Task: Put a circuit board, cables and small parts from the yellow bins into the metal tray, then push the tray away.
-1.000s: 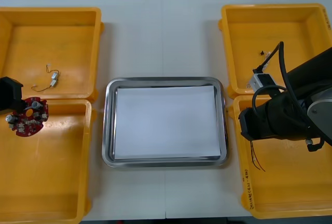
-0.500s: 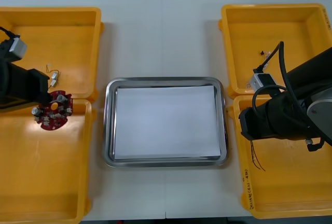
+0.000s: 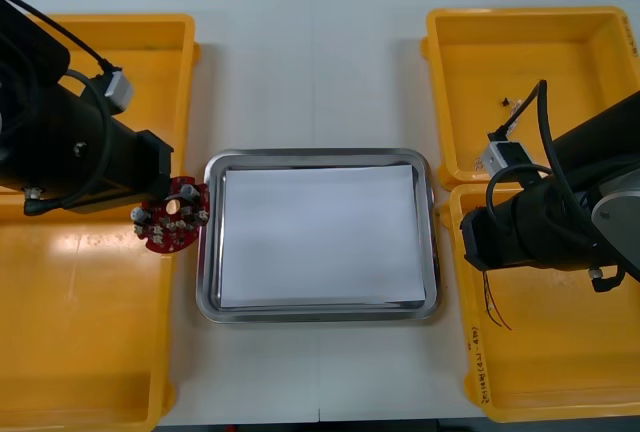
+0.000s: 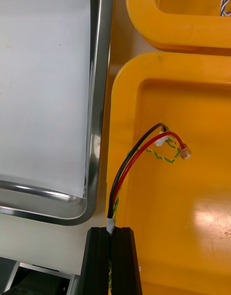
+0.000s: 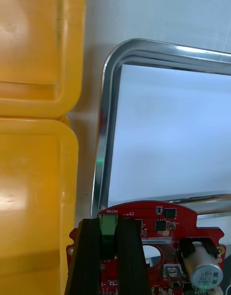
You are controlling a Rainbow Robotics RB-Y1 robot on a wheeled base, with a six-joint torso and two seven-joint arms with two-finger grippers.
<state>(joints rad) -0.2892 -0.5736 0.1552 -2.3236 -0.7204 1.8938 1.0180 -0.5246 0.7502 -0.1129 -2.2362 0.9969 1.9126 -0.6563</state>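
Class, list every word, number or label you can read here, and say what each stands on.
"MOTOR" (likely; white, upside down): on the red circuit board held by the left gripper at the metal tray's left rim.
Capacitor print on that board: too small to read.
Marks along the near right yellow bin's rim: too small to read.
Cables in the right gripper over that bin: no text.

Shiny metal tray (image 3: pixel 207 252) w/ white inside: floor bare, open from above. Left gripper (image 5: pixel 107 224), clamped on the round red circuit board (image 3: pixel 173 226), hangs at the tray's left rim, over the gap btwn tray and near-left yellow bin (image 3: pixel 80 342). Light counter (image 3: pixel 310 72) beyond the tray lies free. Right gripper (image 4: pixel 111 230) sits over the tray-side wall of the near-right yellow bin (image 3: pixel 560 372), pinching a black, red and yellow-green cable (image 4: pixel 134 154) that trails into it.
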